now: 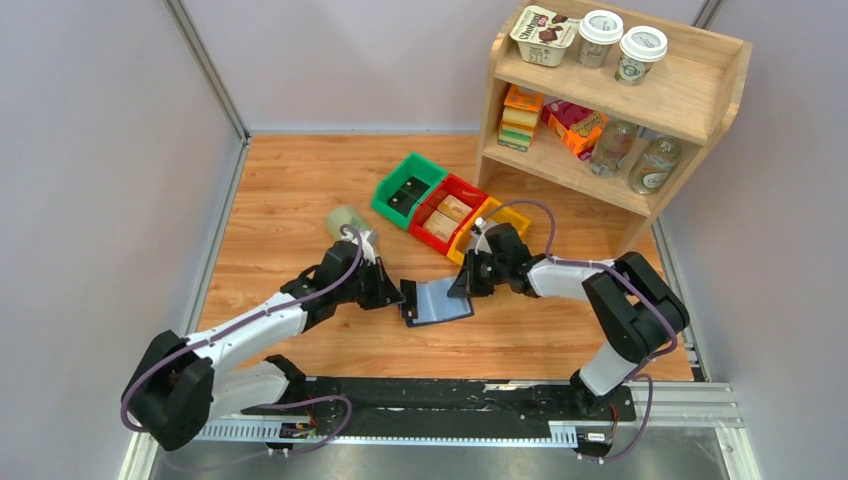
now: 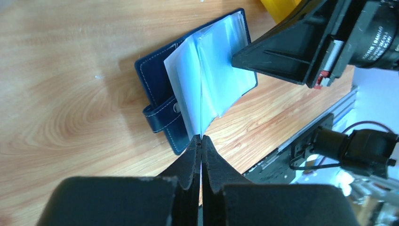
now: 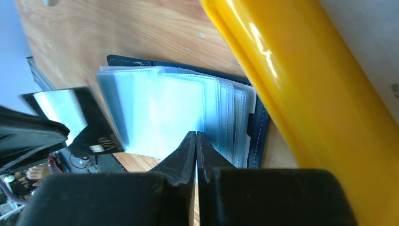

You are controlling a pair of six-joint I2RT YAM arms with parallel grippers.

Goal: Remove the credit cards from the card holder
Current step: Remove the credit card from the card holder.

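Only wrist cams show L end effector (image 2: 201, 139) pinching a black card; R end effector (image 3: 196, 135) clenched.

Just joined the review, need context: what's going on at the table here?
Both arms are working on the small navy-blue folding card holder, lying open on the wooden table beside the yellow plastic bin. The left gripper is shut on a black card, holding it upright. The right gripper is shut at the sleeve stack's opposite edge; sleeve or card, I cannot tell. One card is visibly out.
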